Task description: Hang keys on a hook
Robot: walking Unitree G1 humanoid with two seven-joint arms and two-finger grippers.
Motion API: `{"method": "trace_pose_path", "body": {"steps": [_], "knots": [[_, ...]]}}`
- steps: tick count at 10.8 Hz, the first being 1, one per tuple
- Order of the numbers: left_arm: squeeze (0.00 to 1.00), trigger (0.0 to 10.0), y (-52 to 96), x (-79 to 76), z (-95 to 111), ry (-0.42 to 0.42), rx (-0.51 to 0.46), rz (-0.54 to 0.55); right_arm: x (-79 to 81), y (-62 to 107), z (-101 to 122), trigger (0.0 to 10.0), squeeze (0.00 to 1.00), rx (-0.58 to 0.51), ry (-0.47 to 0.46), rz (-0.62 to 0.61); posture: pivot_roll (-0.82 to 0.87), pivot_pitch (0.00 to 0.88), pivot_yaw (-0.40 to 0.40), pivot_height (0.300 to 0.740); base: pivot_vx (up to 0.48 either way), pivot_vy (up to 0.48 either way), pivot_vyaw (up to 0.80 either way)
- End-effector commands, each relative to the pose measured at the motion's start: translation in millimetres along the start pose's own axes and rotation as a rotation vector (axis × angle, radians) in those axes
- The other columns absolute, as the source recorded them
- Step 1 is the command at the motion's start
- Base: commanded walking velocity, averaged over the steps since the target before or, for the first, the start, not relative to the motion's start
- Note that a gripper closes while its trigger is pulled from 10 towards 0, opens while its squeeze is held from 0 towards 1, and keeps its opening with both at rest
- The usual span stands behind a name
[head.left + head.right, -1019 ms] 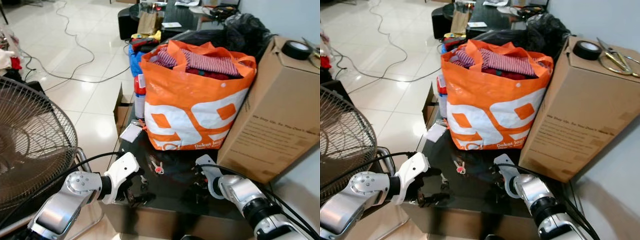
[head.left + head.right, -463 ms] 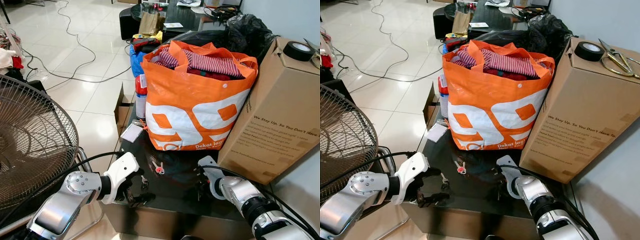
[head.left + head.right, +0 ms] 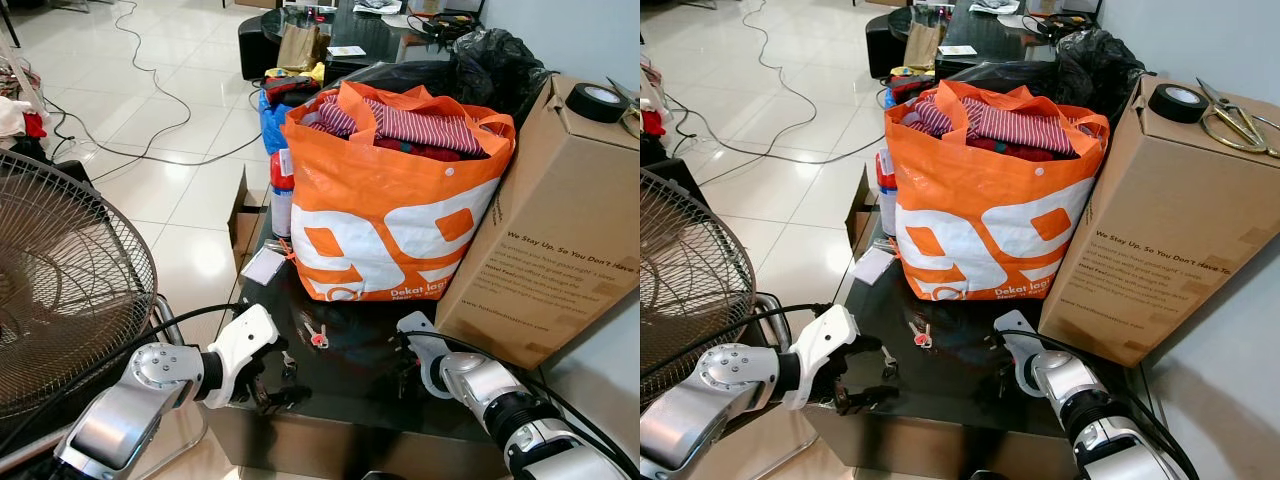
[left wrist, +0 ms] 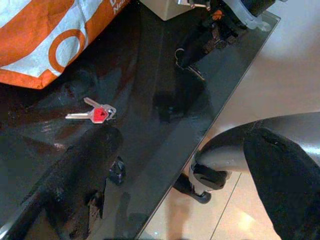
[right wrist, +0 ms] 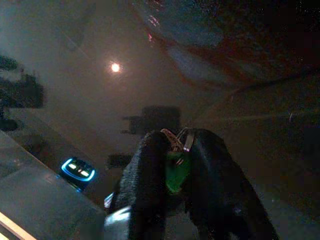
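- Right now my right gripper [image 5: 175,150] has its jaws clenched on green-tagged keys [image 5: 176,172], low over the black glass worktop [image 3: 350,385].
- Left gripper [image 3: 272,385] rests at the worktop's edge, jaws released.
- Red-tagged keys [image 4: 95,114] lie on the worktop beside the orange bag [image 3: 400,210].

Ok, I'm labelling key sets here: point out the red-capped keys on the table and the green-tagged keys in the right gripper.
red-capped keys [image 4: 98,113], left wrist view, on the red cap.
green-tagged keys [image 5: 176,172], right wrist view, on the green tag between the fingers.
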State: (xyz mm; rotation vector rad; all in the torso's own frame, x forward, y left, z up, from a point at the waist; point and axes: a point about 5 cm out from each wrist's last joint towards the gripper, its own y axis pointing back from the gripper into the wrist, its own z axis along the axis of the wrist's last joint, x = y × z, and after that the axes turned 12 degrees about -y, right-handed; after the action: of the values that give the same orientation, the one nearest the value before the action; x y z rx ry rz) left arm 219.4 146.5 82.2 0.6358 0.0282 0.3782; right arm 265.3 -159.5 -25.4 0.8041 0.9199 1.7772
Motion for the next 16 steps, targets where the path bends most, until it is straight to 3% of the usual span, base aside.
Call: {"method": "trace_pose_path", "body": {"steps": [1,5,7,9,10,12,13,14,15,16], "knots": [[0.0,10.0,-0.8,-1.4,3.6,-0.01,-0.015,-0.002,-5.3,0.7,-5.0,0.0,0.0,0.027,-0.008,-0.018,-0.14,0.0,-0.074,0.74,0.0,0.0,0.0],[0.0,10.0,-6.1,1.8,5.2,-0.011,-0.029,0.014,-11.9,10.1,8.2,0.0,0.0,-0.047,-0.016,0.001,-0.15,0.0,-0.051,0.74,0.0,0.0,0.0],[0.0,10.0,-6.9,3.8,7.2,-0.002,-0.047,0.062,-15.7,24.4,17.1,0.0,0.0,-0.123,-0.016,0.026,-0.13,0.0,-0.045,0.74,0.0,0.0,0.0],[0.0,10.0,-3.5,13.4,11.4,-0.013,-0.081,0.223,-13.3,51.7,25.5,0.0,0.0,-0.265,-0.025,0.052,-0.11,0.0,-0.04,0.74,0.0,0.0,0.0],[0.0,10.0,0.4,20.2,14.6,-0.02,-0.098,0.319,-9.9,67.1,29.7,0.0,0.0,-0.36,-0.064,0.064,-0.07,0.0,-0.052,0.74,0.0,0.0,0.0],[0.0,10.0,18.6,46.5,30.9,0.0,-0.188,0.642,2.6,103.8,42.5,0.0,0.0,-0.655,-0.283,0.099,-0.03,0.0,-0.054,0.74,0.0,0.0,0.0],[0.0,10.0,29.1,57.4,47.8,0.048,-0.309,0.803,14.5,130.5,52.7,0.0,0.0,-0.92,-0.522,0.133,-0.02,0.0,-0.045,0.74,0.0,0.0,0.0],[0.0,10.0,29.0,57.4,50.1,0.056,-0.33,0.807,15.9,135.3,54.1,0.0,0.0,-0.974,-0.541,0.098,-0.02,0.0,-0.038,0.74,0.0,0.0,0.0],[0.0,10.0,23.2,58.7,47.4,0.016,-0.287,0.807,20.9,141.9,57.3,0.0,0.0,-1.025,-0.467,-0.012,-0.03,0.0,-0.027,0.74,0.0,0.0,0.0],[0.0,10.0,20.2,64.0,44.1,-0.009,-0.249,0.835,22.3,143.4,60.5,0.0,0.0,-1.046,-0.485,-0.039,-0.04,0.0,-0.011,0.74,0.0,0.0,0.0]]}}
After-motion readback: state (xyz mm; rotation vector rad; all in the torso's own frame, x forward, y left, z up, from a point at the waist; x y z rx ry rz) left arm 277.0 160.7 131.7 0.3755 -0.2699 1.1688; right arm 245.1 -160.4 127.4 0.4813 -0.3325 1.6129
